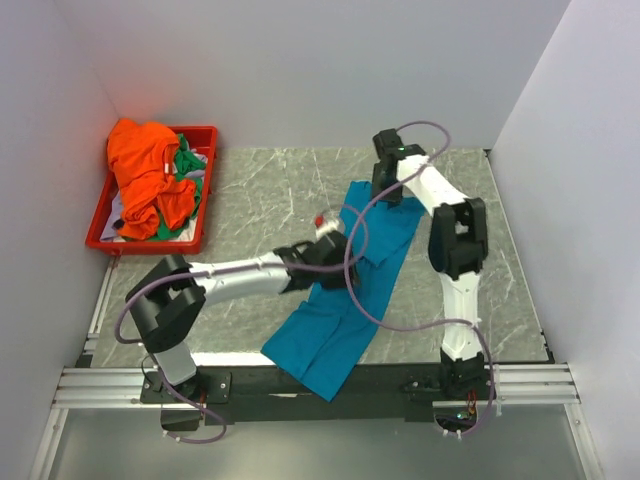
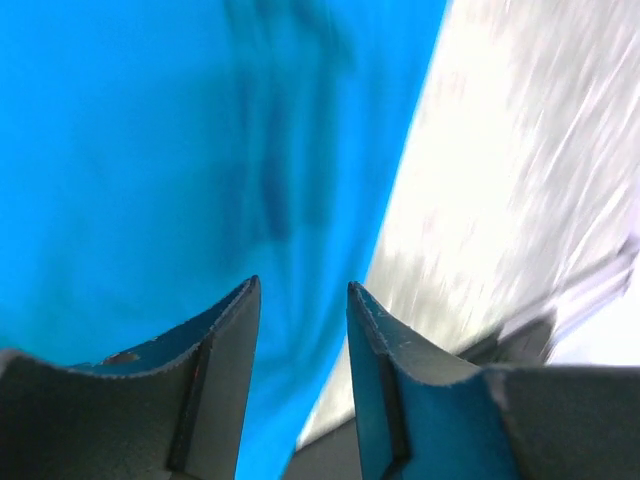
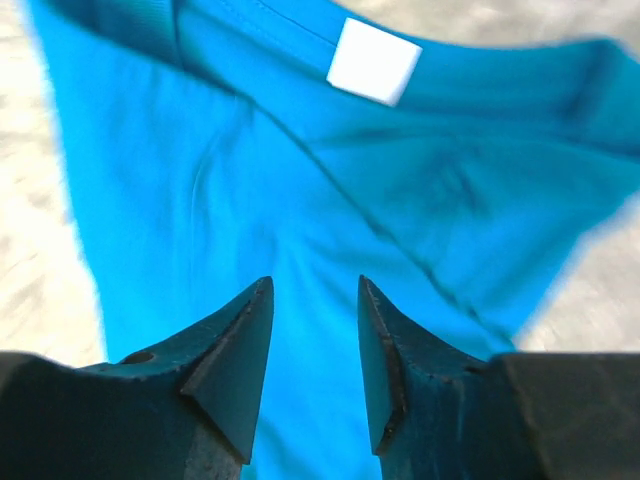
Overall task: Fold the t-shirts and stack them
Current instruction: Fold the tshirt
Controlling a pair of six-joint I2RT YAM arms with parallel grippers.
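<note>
Top external view shows you the teal-blue t-shirt (image 1: 345, 310) lying as a long band across the table (image 1: 260, 190). It runs from near the far edge down to the near edge, where its end reaches over the edge. The left gripper (image 1: 330, 245) is above the middle of this band, and the right gripper (image 1: 385, 185) is above its far end.

In the left wrist view you see both fingers of the left gripper (image 2: 303, 290) standing apart with nothing between them, the blue cloth and its edge beneath. In the right wrist view the right gripper (image 3: 315, 285) also has its jaws apart and empty, above the collar with the white label (image 3: 373, 60).

The orange t-shirt (image 1: 140, 165) and the green t-shirt (image 1: 187, 165) lie crumpled together in the red tray (image 1: 195, 235) at the far left.
</note>
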